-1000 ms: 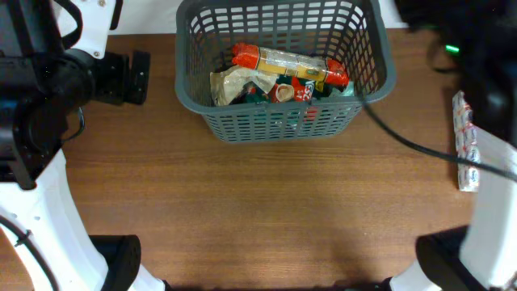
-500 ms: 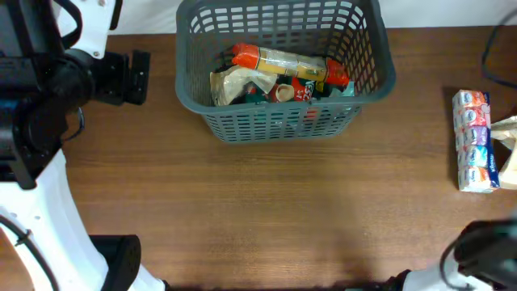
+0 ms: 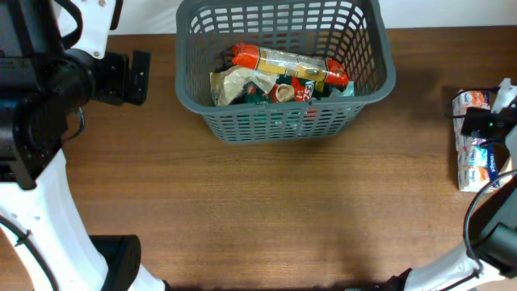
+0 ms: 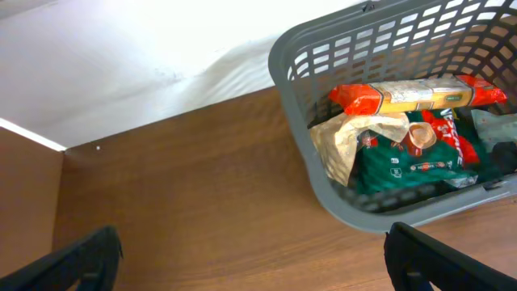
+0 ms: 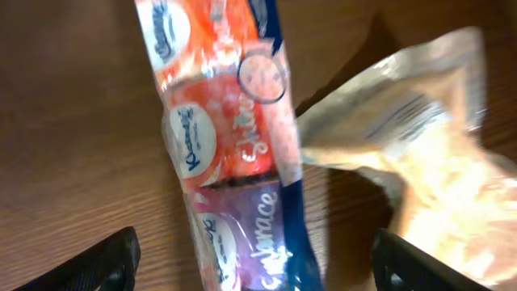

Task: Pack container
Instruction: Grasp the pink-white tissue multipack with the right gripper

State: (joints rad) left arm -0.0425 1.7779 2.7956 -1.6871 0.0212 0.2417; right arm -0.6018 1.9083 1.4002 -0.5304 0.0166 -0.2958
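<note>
Since half a second ago the right arm has swung in over the tissue pack [image 5: 218, 153] at the table's [image 3: 266, 210] right edge, partly covering it. The right gripper [image 5: 254, 267] hangs above the pack, fingers spread wide and empty. A clear packet [image 5: 420, 162], perhaps food but too blurred to tell, lies just beside it. The left gripper [image 4: 258, 263], likewise spread, sits left of the container [image 3: 283, 121], which stands at far centre holding food packets [image 3: 287, 65].

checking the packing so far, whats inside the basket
The basket holds a long red-ended packet lying across the top, a crumpled beige bag, and a green packet and a red packet beneath. Anything under those, and the base, is covered.
</note>
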